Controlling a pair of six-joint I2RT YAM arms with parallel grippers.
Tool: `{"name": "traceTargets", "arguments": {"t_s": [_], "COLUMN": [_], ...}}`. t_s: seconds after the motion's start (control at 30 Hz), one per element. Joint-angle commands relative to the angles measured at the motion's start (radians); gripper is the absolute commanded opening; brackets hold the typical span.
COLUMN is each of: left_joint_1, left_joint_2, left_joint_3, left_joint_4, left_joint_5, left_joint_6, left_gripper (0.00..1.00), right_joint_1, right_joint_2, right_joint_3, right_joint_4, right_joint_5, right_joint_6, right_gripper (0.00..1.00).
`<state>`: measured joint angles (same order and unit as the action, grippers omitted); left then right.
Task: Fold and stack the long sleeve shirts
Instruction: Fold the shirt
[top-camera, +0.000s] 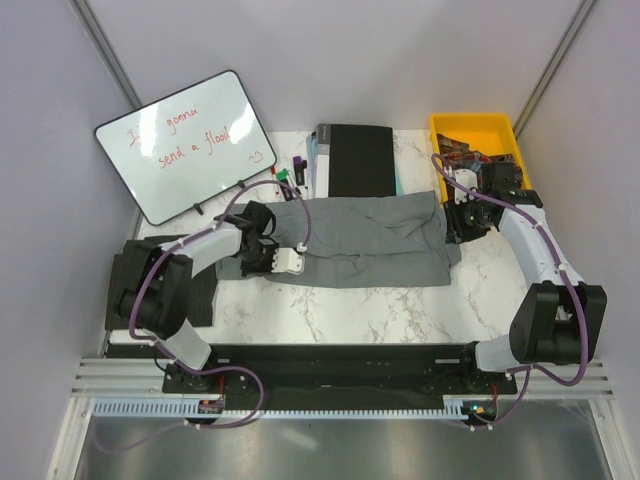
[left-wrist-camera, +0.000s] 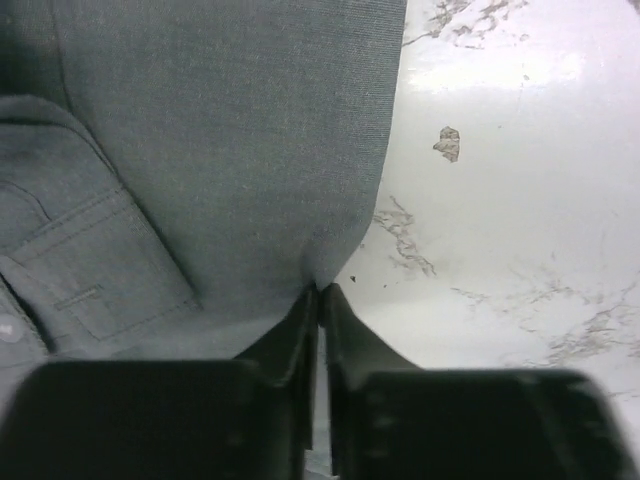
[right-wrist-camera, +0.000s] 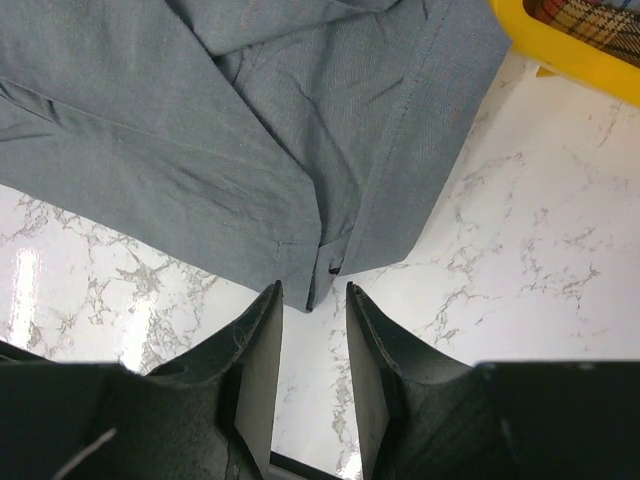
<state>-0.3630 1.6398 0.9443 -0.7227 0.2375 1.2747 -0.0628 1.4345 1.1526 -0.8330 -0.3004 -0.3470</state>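
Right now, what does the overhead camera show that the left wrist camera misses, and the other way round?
Only the overhead view: the whiteboard, the yellow bin, the black book, and the grey shirt laid out at full width.

Only the left wrist view: the shirt's stitched cuff, and a close look at the left fingers pinched together on the shirt's edge.

Both: the grey shirt and the white marble table.

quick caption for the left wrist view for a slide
Left gripper pinched shut on the edge of the grey shirt, its sleeve cuff nearby, bare marble table alongside.
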Motion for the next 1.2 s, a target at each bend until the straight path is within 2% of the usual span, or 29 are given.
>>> {"name": "traceTargets", "arguments": {"t_s": [0.0,0.1,0.17,0.23,0.27,0.33,0.37,0.43,0.47,0.53,0.57,0.6,0.67,0.77,0.87,1.0,1.03,1.07,1.17], "left_joint_1": [-0.092,-0.213,-0.316,-0.393,-0.465,-0.525,-0.566,-0.577,-0.562,-0.524,-0.464,-0.429,-0.325,-0.211,-0.144,-0.108,-0.1,-0.085,-0.082], "left_joint_2": [0.006,-0.084,-0.127,-0.133,-0.13,-0.103,-0.089,-0.06,-0.061,-0.083,-0.086,-0.087,-0.051,0.04,0.112,0.23,0.253,0.288,0.301], "left_joint_3": [-0.048,-0.053,-0.026,0.007,0.02,0.071,0.091,0.158,0.18,0.244,0.272,0.336,0.411,0.559,0.646,0.796,0.818,0.827,0.795], "left_joint_4": [-0.007,-0.116,-0.214,-0.259,-0.265,-0.276,-0.274,-0.296,-0.303,-0.307,-0.307,-0.307,-0.305,-0.301,-0.226,-0.169,-0.17,-0.17,-0.17], "left_joint_5": [-0.058,0.015,0.115,0.161,0.193,0.238,0.25,0.32,0.338,0.39,0.402,0.417,0.437,0.445,0.387,0.41,0.469,0.514,0.562], "left_joint_6": [0.025,-0.044,-0.15,-0.227,-0.303,-0.371,-0.435,-0.475,-0.503,-0.509,-0.506,-0.506,-0.523,-0.564,-0.643,-0.687,-0.713,-0.769,-0.792], "left_gripper": [0.02,0.02,0.02,0.02,0.02,0.02,0.08,0.3,0.41,0.48,0.55,0.56,0.58,0.55,0.54,0.57,0.57,0.58,0.6], "right_joint_1": [0.0,-0.002,-0.006,-0.014,-0.017,-0.028,-0.031,-0.042,-0.048,-0.065,-0.072,-0.081,-0.081,-0.083,-0.083,-0.066,-0.049,-0.01,0.056], "right_joint_2": [-0.025,-0.023,-0.022,-0.016,-0.01,-0.003,0.001,0.009,0.018,0.027,0.036,0.041,0.063,0.093,0.127,0.161,0.19,0.211,0.3], "right_joint_3": [0.041,0.038,0.033,0.039,0.041,0.052,0.058,0.078,0.087,0.11,0.116,0.127,0.131,0.122,0.128,0.206,0.237,0.31,0.431], "right_joint_4": [-0.023,-0.041,-0.041,-0.041,-0.043,-0.043,-0.038,-0.034,-0.028,-0.022,-0.011,-0.006,0.02,0.075,0.11,0.135,0.14,0.134,0.118], "right_joint_5": [-0.017,-0.02,-0.02,-0.02,-0.023,-0.022,-0.02,-0.008,0.0,0.01,0.01,0.015,0.029,0.024,0.009,-0.092,-0.098,-0.1,-0.098], "right_joint_6": [-0.014,-0.023,-0.029,-0.027,-0.023,-0.021,-0.024,-0.027,-0.032,-0.046,-0.049,-0.058,-0.061,-0.063,-0.055,-0.053,-0.053,-0.079,-0.128], "right_gripper": [0.39,0.4,0.4,0.4,0.4,0.41,0.41,0.41,0.41,0.41,0.41,0.41,0.41,0.4,0.39,0.41,0.43,0.45,0.5]}}
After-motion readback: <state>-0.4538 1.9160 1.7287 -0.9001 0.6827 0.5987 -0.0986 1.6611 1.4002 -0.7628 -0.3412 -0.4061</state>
